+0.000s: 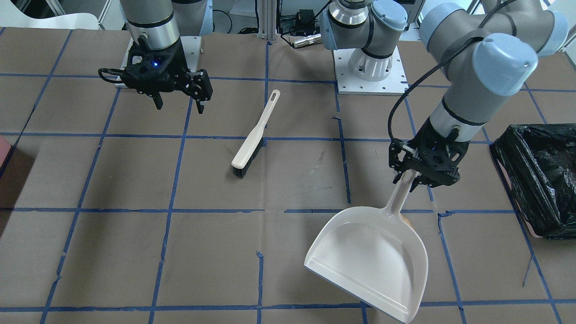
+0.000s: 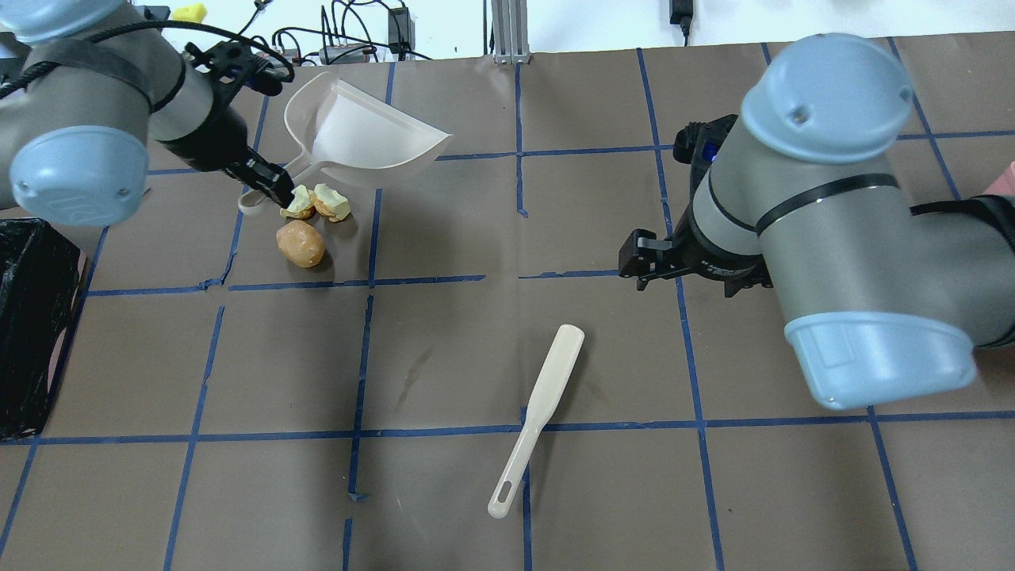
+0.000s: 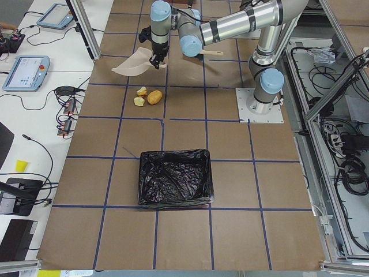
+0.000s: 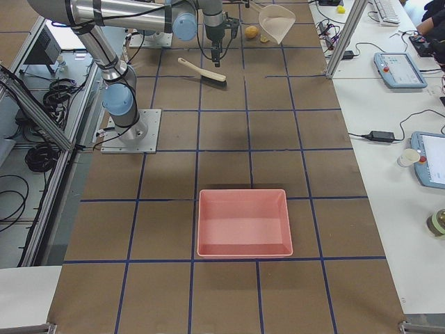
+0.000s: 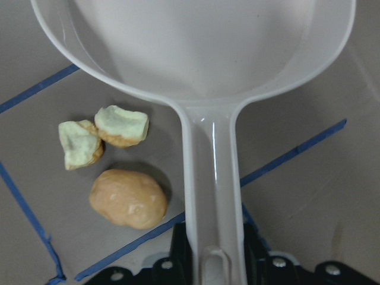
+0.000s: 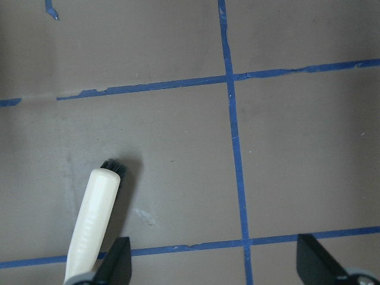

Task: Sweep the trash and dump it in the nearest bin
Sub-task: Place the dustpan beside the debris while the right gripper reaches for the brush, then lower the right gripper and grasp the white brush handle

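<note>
Dustpan (image 1: 373,256) nearest, handle clamped in left gripper (image 1: 408,178), lifted; trash (image 2: 300,243) on table (image 2: 444,492) beside handle, bin (image 3: 173,179) at left edge. We'd set lip flat by it; right gripper (image 1: 179,105) wide, empty, nr brush (image 1: 252,139).

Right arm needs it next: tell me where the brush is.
Overhead view: the brush lies flat mid-table, unheld, beside the open right end effector, well right of the trash and dustpan.

Loads of bare worktop (image 2: 444,341) between the brush (image 2: 543,400) and the trash lumps (image 2: 300,243), a hand slides through easy. Far side of the lumps is crowded: raised dustpan (image 2: 357,131) and the left hand (image 2: 279,190) right beside them.
</note>
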`<state>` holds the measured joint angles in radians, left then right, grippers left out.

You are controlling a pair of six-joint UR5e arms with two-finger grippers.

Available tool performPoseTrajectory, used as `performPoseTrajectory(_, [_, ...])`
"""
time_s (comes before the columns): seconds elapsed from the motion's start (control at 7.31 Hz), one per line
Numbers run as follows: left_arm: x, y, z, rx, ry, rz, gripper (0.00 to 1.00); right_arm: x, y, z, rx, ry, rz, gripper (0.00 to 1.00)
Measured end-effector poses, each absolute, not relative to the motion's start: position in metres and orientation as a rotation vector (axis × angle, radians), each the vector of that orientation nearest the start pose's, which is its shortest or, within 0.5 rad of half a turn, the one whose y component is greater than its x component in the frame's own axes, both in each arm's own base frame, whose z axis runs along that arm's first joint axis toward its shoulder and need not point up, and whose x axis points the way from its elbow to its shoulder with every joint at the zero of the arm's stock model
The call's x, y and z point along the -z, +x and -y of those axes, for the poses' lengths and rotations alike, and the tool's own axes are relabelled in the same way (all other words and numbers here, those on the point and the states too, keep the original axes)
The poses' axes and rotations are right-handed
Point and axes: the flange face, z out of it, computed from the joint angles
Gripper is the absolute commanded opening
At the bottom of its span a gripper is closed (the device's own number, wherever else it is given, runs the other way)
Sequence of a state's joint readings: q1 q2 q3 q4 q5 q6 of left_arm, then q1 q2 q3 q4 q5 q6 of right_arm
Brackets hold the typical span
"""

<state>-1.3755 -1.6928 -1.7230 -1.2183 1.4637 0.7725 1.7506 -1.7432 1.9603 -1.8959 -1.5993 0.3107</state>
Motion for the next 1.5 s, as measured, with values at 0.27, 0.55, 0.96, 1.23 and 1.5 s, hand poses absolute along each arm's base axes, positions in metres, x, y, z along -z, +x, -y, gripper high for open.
performPoseTrajectory(0.27, [-0.397, 0.042, 0.541, 0.154, 1.110, -2.995, 0.07, -0.388, 0.247, 0.357, 0.242, 0.282, -3.141, 0.97])
performPoseTrajectory(0.55, [-0.396, 0.124, 0.524, 0.100, 1.319, -2.904, 0.07, -0.359, 0.287, 0.316, 0.291, 0.370, -3.142, 0.97])
performPoseTrajectory(0.96, [-0.393, 0.197, 0.518, 0.078, 1.636, -2.712, 0.07, -0.316, 0.328, 0.287, 0.374, 0.485, -3.159, 0.97])
performPoseTrajectory(1.23, [-0.378, 0.225, 0.527, 0.081, 1.730, -2.638, 0.06, -0.286, 0.357, 0.274, 0.489, 0.524, -3.185, 0.97])
performPoseTrajectory(1.5, [-0.370, 0.247, 0.544, 0.059, 1.805, -2.567, 0.06, -0.270, 0.371, 0.269, 0.566, 0.555, -3.180, 0.97])
